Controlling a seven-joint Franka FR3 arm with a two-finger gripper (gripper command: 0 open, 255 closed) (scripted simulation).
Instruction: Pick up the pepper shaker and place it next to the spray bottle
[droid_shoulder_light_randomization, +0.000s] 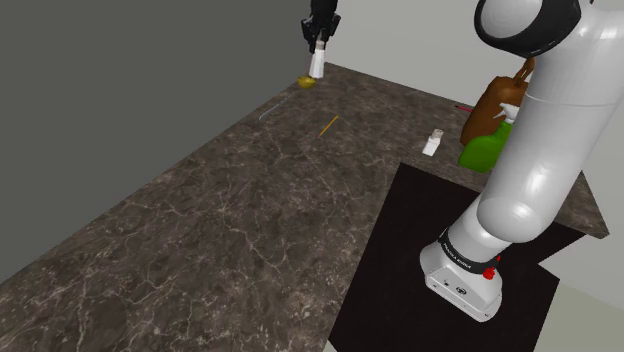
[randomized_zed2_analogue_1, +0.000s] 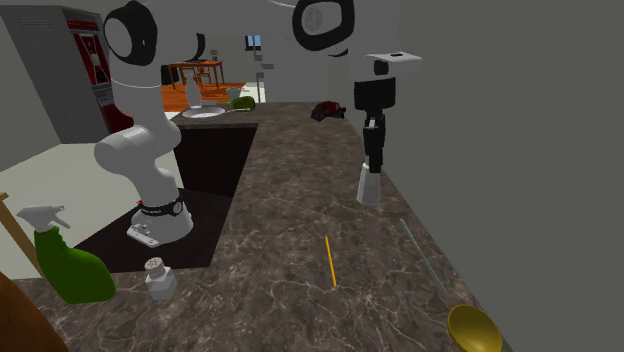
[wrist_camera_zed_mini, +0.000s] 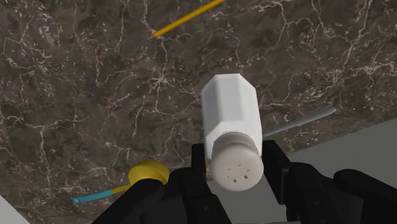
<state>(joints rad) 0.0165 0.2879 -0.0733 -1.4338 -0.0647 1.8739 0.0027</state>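
Observation:
A white eight-sided shaker with a round holed cap hangs upright above the dark marble counter, clasped at its top between the black fingers of my gripper. In the shoulder view the gripper holds the shaker over the counter's far end. The second exterior view has the gripper and shaker near the grey wall. The green spray bottle stands far off, close to the arm's stand, with a second small white shaker beside it.
On the counter below lie a yellow pencil, a yellow spoon-like thing and a thin grey rod. A brown object stands behind the spray bottle. The black stand top adjoins the counter.

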